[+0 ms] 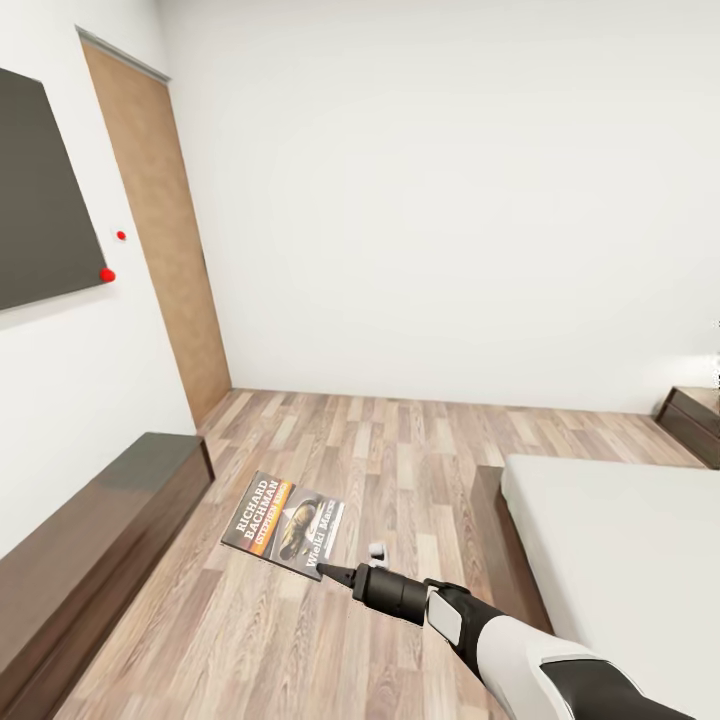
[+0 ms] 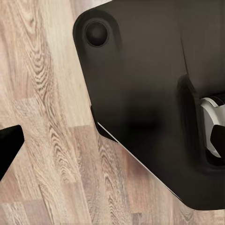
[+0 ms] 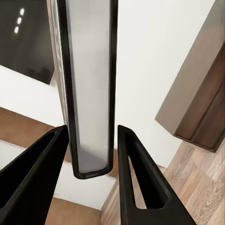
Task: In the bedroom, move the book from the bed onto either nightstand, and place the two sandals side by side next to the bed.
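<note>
The right gripper (image 1: pixel 335 573) is clamped on one edge of the book (image 1: pixel 285 523), holding it out level in the air over the plank floor (image 1: pixel 400 450), cover up, short of the bed. In the right wrist view the book (image 3: pixel 89 84) shows edge-on between the two fingers (image 3: pixel 140 178), its thin spine end seated deep in the grip.

A thin paperback like this is probably light but floppy. Pinched at one edge, it may sag or swivel if the arm swings fast, and the glossy cover could slip. A hold near the spine, where it is stiffest, looks the safer choice.

The left wrist view looks down at the floor beside the robot's dark body; both fingertips show, and I can tell that gripper is apart.

Farther right lies the bed (image 1: pixel 620 560), grey mattress bare. At the left wall runs a long dark dresser (image 1: pixel 90 540). Beyond the bed, by the far wall, stands a nightstand (image 1: pixel 695 420), well apart from the book.
</note>
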You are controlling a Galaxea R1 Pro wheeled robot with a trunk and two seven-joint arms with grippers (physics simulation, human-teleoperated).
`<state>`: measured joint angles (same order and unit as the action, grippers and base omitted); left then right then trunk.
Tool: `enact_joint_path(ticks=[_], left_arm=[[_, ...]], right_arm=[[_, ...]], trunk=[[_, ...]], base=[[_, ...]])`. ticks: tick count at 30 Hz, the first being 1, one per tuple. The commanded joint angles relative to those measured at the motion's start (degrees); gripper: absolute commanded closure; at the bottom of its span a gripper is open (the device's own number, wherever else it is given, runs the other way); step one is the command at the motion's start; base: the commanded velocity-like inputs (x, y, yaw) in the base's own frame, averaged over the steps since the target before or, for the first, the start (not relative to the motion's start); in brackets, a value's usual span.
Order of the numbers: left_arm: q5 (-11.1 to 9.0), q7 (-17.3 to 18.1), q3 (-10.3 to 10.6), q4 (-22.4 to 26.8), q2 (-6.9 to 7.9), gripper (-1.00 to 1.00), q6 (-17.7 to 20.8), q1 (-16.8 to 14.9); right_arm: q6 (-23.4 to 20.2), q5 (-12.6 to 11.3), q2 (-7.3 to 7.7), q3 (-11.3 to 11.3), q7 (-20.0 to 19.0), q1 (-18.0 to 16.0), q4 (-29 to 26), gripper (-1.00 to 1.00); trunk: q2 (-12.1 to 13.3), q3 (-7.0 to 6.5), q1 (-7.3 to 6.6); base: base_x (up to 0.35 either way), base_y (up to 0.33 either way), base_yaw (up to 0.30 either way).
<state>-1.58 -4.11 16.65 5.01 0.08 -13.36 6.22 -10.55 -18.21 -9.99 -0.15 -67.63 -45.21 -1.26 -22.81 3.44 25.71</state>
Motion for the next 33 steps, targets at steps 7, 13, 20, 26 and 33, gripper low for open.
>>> enact_joint_path(ticks=[7,13,20,26,33], left_arm=[[-0.2,-0.4,0.5,0.1,0.01,-1.00,-0.1,0.0],[-0.2,-0.4,0.6,0.1,0.01,-1.00,-0.1,0.0],[-0.2,-0.4,0.6,0.1,0.01,-1.00,-0.1,0.0],[-0.2,-0.4,0.6,0.0,0.01,-1.00,-0.1,0.0],[-0.2,-0.4,0.6,0.0,0.03,-1.00,-0.2,0.0]], right_arm=[[-0.6,-0.3,-0.01,-0.4,-0.1,-0.1,0.0,1.00],[-0.6,-0.3,-0.01,-0.4,-0.1,-0.1,-0.1,1.00],[-0.6,-0.3,-0.01,-0.4,-0.1,-0.1,-0.1,1.00],[-0.6,-0.3,-0.01,-0.4,-0.1,0.0,0.0,1.00],[-0.6,-0.3,-0.01,-0.4,-0.1,0.2,0.0,1.00]], trunk=[[-0.1,0.11,0.07],[-0.1,0.11,0.07],[-0.1,0.11,0.07],[-0.1,0.11,0.07],[-0.1,0.11,0.07]], base=[[0.336,0.000,-0.183],[0.336,0.000,-0.133],[0.336,0.000,-0.032],[0.336,0.000,-0.006],[0.336,0.000,-0.001]])
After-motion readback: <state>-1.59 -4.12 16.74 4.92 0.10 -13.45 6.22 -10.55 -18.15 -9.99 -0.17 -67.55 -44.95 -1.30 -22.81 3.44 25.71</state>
